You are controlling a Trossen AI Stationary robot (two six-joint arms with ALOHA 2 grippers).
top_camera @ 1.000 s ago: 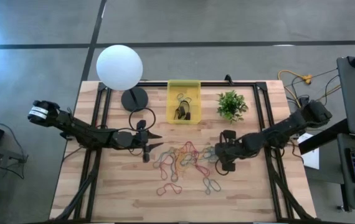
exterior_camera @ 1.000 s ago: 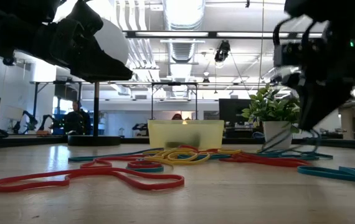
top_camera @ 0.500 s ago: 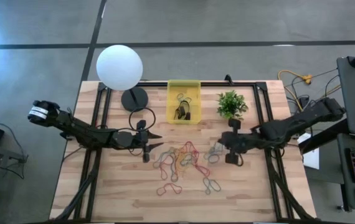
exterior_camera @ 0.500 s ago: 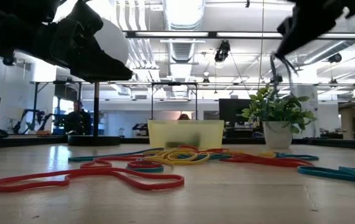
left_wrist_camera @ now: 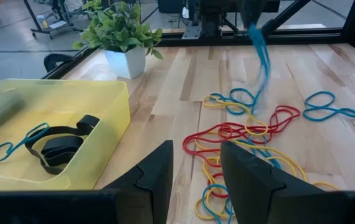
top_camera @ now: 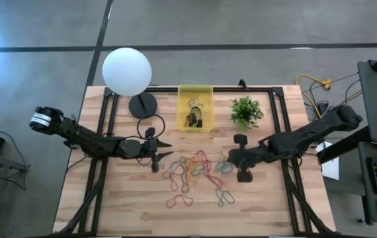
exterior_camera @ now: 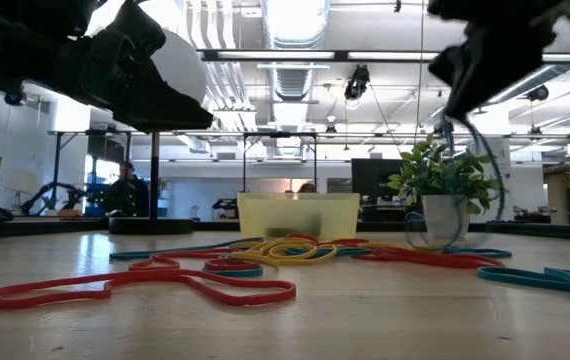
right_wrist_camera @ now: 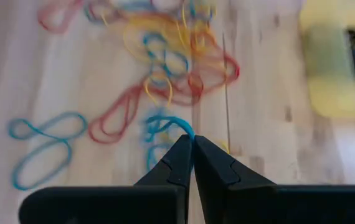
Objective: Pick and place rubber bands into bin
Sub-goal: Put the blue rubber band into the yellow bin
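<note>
Several rubber bands (top_camera: 195,173), red, yellow and blue, lie in a loose pile mid-table. They show again in the left wrist view as rubber bands (left_wrist_camera: 252,134). The yellow bin (top_camera: 182,109) stands at the far side with a blue band and black pieces in it. My right gripper (top_camera: 231,159) is above the pile's right side, shut on a blue rubber band (left_wrist_camera: 261,59). My left gripper (top_camera: 161,148) hovers left of the pile, open, with nothing between its fingers. My right gripper pinches the blue rubber band between its two fingertips at the band's top bend (right_wrist_camera: 176,122). The fingers come from above, slanting down. The band hangs slack below them as a long loop (exterior_camera: 460,180). Whether its lower end is clear of the pile, I cannot tell.
A white globe lamp (top_camera: 127,71) on a dark base stands at the far left. A small green plant (top_camera: 246,111) in a white pot stands right of the bin. A loose red band and a loose blue band (top_camera: 225,196) lie toward the near edge. Black frame rails run along the table's sides.
My right gripper has risen from the table at the pile's right side, staying shut and tipping as it went. The blue rubber band has been drawn up out of the pile and now hangs below it.
</note>
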